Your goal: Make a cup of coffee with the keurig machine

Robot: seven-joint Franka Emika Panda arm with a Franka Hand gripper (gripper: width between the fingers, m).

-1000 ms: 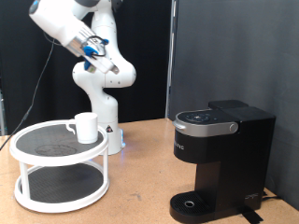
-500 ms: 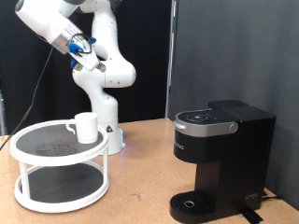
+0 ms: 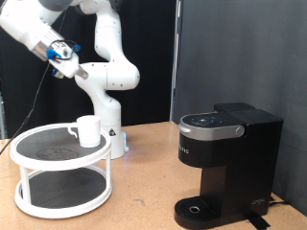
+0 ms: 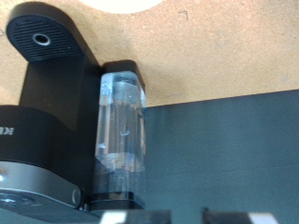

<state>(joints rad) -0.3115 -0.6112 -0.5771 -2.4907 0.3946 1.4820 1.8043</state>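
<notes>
A: Where is the claw?

B: The gripper (image 3: 65,59) hangs high at the exterior view's upper left, at the end of the white Franka arm (image 3: 106,67). Whether its fingers stand apart or together I cannot tell; they are too small there, and the wrist view shows only pale slivers along one edge. Nothing is visible between them.

A: What lies nearest to it?

B: Well below it, slightly toward the exterior view's right, the white cup (image 3: 87,130) stands upright on the dark upper shelf of the white two-tier round table (image 3: 38,199), its handle turned to the exterior view's left. Claw and cup are well apart.

A: And farther off?

B: Far below and to the exterior view's right of the claw sits the black keurig machine (image 3: 225,168) on the wooden tabletop (image 3: 144,192), lid down, silver-rimmed top facing up, round drip tray (image 3: 197,208) at its foot with no cup on it. The wrist view looks down on that machine: drip tray (image 4: 41,35), and a clear water tank (image 4: 122,131) against its side, a black curtain (image 4: 234,149) beyond
</notes>
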